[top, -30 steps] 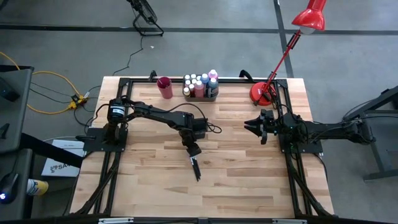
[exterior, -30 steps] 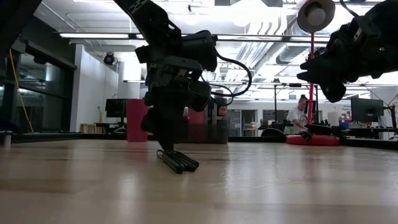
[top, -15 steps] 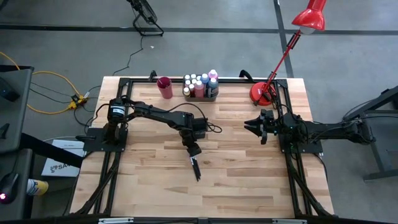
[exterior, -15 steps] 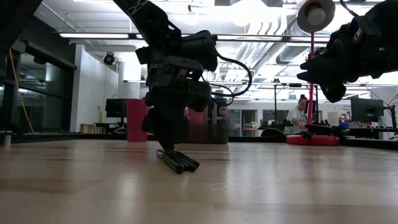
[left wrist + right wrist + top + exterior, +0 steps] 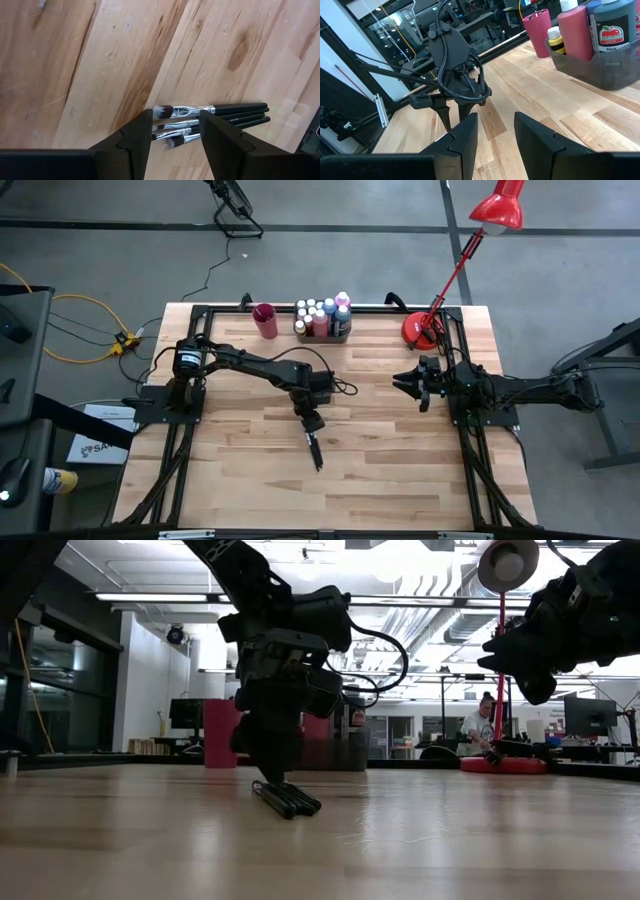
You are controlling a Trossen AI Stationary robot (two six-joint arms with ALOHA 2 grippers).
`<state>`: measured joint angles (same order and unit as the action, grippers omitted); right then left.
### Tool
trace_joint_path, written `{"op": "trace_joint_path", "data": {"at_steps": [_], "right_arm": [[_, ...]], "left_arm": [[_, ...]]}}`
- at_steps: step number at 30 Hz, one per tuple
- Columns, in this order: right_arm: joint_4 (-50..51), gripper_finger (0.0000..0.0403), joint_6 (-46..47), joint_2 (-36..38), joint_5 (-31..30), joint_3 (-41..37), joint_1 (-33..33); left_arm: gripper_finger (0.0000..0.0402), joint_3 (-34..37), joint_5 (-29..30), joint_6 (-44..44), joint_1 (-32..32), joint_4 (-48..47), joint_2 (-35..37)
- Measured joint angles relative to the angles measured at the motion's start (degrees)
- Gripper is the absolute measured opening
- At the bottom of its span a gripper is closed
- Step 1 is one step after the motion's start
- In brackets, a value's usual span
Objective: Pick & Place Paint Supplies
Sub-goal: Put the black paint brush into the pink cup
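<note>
1. The left tool [image 5: 172,137] sits low over the middle of the counter [image 5: 380,470], its two fingers parted and straddling the bristle ends of a bundle of paintbrushes [image 5: 210,117]; the fingers are spaced along the length of the brushes, and no squeeze on them can be made out.
2. The brushes lie flat on the wood, dark handles side by side, just below centre in the high view [image 5: 316,452]; in the low view [image 5: 285,799] the tool's body hides their far ends.
3. The right tool [image 5: 412,383] hangs above the counter at right of centre, fingers apart and holding nothing.
4. At the upper middle edge of the counter a grey tray [image 5: 340,334] holds a cluster of paint bottles [image 5: 322,315]; most labels are too small to read, and the right wrist view cuts the bottles [image 5: 580,35] off at the frame's top.
5. A red cup [image 5: 265,319] stands just left of the tray; what is in it cannot be seen.
</note>
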<state>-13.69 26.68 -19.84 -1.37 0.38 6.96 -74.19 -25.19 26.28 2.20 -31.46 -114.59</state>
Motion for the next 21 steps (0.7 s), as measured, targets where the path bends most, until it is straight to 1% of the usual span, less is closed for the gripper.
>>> {"op": "trace_joint_path", "data": {"at_steps": [13,16,21], "right_arm": [[0.0,0.0122,0.0,0.0,0.0,0.0,0.0],[0.0,0.0122,0.0,0.0,0.0,0.0,0.0],[0.0,0.0122,0.0,0.0,0.0,0.0,0.0]], "left_arm": [[0.0161,0.0,1.4,0.8,-0.1,-0.1,0.0],[0.0146,0.0,1.6,1.0,-0.1,-0.2,0.0],[0.0095,0.0,2.5,1.0,-0.1,-0.4,0.0]]}}
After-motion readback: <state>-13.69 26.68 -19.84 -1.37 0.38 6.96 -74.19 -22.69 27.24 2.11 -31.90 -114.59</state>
